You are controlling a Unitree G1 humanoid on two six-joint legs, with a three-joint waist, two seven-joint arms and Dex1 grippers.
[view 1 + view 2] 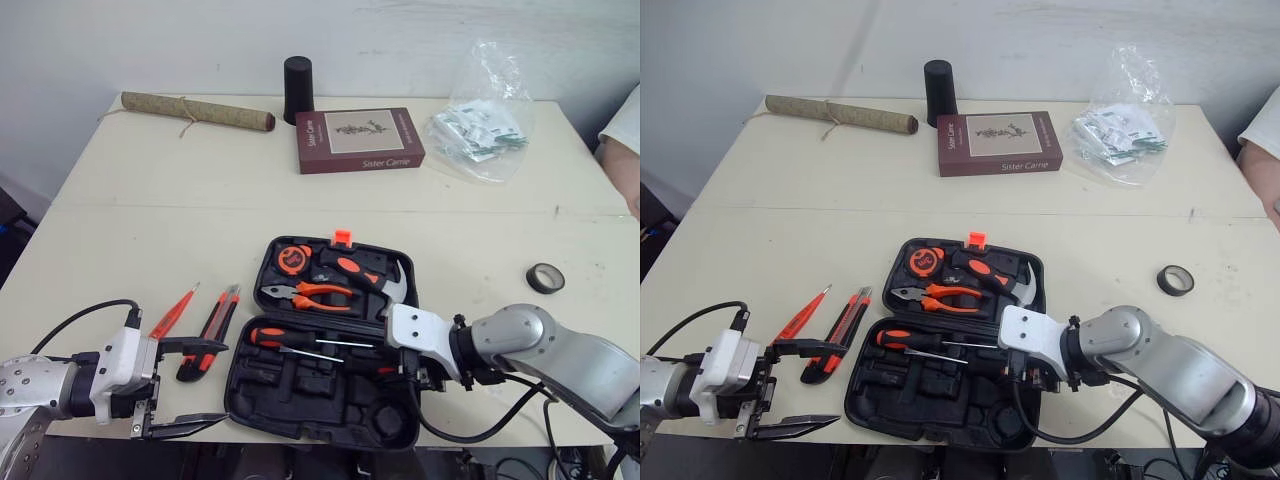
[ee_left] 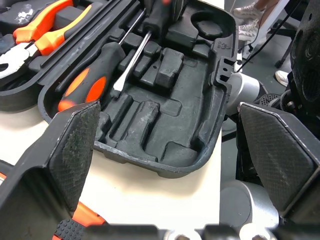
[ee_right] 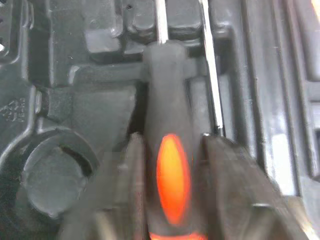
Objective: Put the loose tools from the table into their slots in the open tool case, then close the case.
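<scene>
The open black tool case (image 1: 243, 392) lies at the table's front centre. Its upper half holds a tape measure (image 1: 292, 259), orange pliers (image 1: 312, 294) and a hammer (image 1: 378, 276). One black-and-orange screwdriver (image 1: 276, 337) rests in the lower half. My right gripper (image 3: 170, 145) is over the case's right side, opening around a second screwdriver's black-and-orange handle (image 3: 168, 170), whose shaft points across the slots. Left of the case, a utility knife (image 1: 212, 330) and a red tester pen (image 1: 172, 313) lie loose on the table. My left gripper (image 1: 205, 383) stands open at the front edge, just below the knife.
At the back stand a black cylinder (image 1: 298, 88), a rolled mat (image 1: 195, 110), a maroon book (image 1: 358, 140) and a clear plastic bag (image 1: 480, 125). A roll of black tape (image 1: 545, 277) lies at the right. A person's arm (image 1: 622, 150) shows at the right edge.
</scene>
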